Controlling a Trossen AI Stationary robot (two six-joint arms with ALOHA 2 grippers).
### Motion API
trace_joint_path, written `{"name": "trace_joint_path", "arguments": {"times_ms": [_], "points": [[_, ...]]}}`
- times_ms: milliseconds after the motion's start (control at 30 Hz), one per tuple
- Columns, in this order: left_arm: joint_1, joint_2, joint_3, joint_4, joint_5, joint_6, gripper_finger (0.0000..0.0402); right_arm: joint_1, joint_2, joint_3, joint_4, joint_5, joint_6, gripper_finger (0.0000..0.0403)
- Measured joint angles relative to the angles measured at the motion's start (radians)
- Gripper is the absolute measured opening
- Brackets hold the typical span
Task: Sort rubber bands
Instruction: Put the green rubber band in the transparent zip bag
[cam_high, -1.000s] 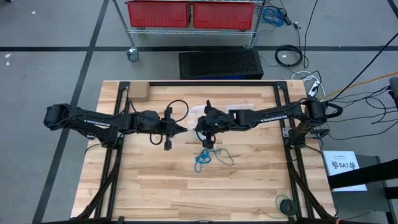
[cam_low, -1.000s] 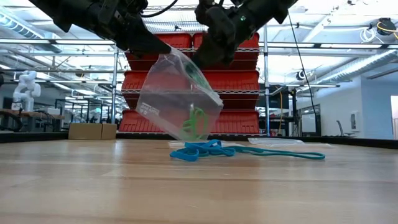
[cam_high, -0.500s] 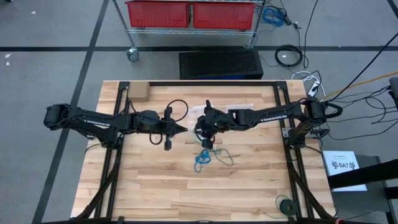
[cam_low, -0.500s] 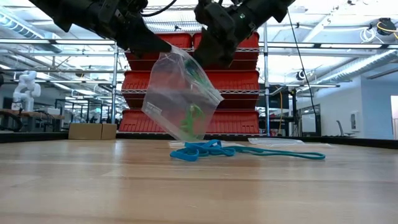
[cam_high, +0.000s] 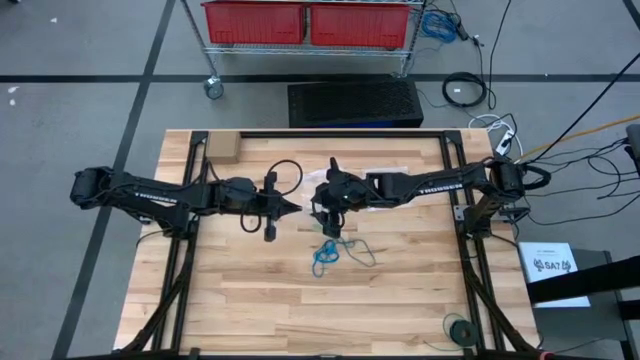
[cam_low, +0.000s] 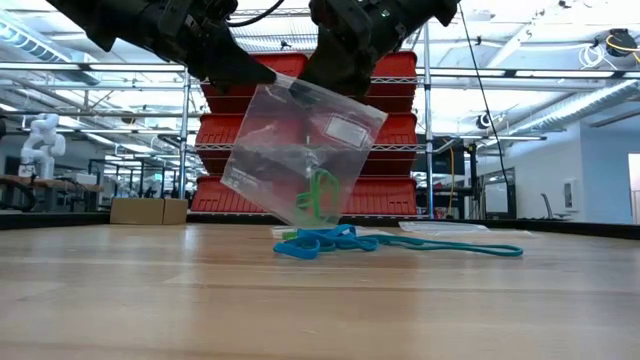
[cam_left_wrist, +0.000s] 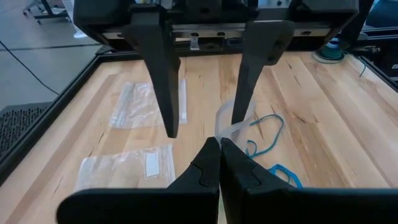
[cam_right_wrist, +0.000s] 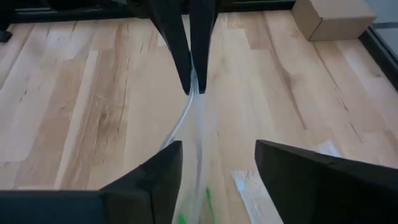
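A clear plastic bag (cam_low: 300, 150) hangs between my two arms over the table's middle, with green rubber bands (cam_low: 318, 196) in its bottom. My left gripper (cam_high: 292, 207) is shut on the bag's top edge. My right gripper (cam_right_wrist: 217, 168) stands open, with one finger on either side of the bag's top edge; I cannot tell whether it touches the bag. Blue and teal rubber bands (cam_low: 335, 241) lie loose on the table in front of the bag, also seen from above (cam_high: 326, 256). My left gripper pinches the bag's top edge (cam_left_wrist: 227, 132) between its two shut fingers, at the end toward the table's left. The fingers come in level from the table's left. The bag hangs below them; I cannot tell whether its lower end (cam_low: 300, 220) touches the table.
Two spare clear bags (cam_left_wrist: 134, 104) (cam_left_wrist: 127, 169) lie flat on the table beyond the hanging bag. A cardboard box (cam_high: 220, 148) sits at the far left corner, a black cable loop (cam_high: 286, 172) behind my left gripper, a tape roll (cam_high: 460, 328) at the near right.
My right gripper has opened and let go of the bag's top edge. The bag has swung round under my left gripper: its free top corner has moved out toward the right and its face now shows broad in the low view. The green bands stay in its bottom.
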Motion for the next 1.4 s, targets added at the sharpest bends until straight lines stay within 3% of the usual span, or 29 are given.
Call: {"name": "trace_joint_path", "arguments": {"times_ms": [100,333,467,600,767,967,1100,1267,1400], "points": [[0.000,0.000,0.000,0.000,0.000,0.000,0.0000,0.000,-0.003,0.009,-0.045,0.000,0.002,0.0201],[0.000,-0.006,0.000,-0.009,-0.045,0.000,0.0000,0.000,-0.010,0.146,-0.397,0.000,0.025,0.0185],[0.000,-0.040,0.000,-0.076,-0.131,-0.001,0.0000,0.002,-0.016,0.115,-0.480,-0.001,0.027,0.0168],[0.000,-0.089,0.000,-0.112,-0.154,-0.001,0.0000,0.002,-0.016,0.030,-0.501,-0.044,0.064,0.0157],[-0.010,-0.149,0.000,-0.164,-0.157,-0.002,0.0000,0.005,-0.016,-0.121,-0.353,-0.094,0.135,0.0155],[-0.023,-0.208,0.000,-0.246,-0.158,-0.021,0.0000,0.006,-0.016,-0.303,-0.008,-0.185,0.233,0.0154],[-0.023,-0.236,0.000,-0.284,-0.178,-0.029,0.0000,0.019,-0.016,-0.360,0.125,-0.172,0.244,0.0154],[-0.023,-0.251,0.000,-0.318,-0.188,-0.028,0.0000,0.050,0.020,-0.372,0.231,-0.031,0.238,0.0155],[-0.023,-0.255,0.000,-0.319,-0.188,-0.028,0.0000,0.049,0.086,-0.373,0.294,-0.028,0.239,0.0164]]}}
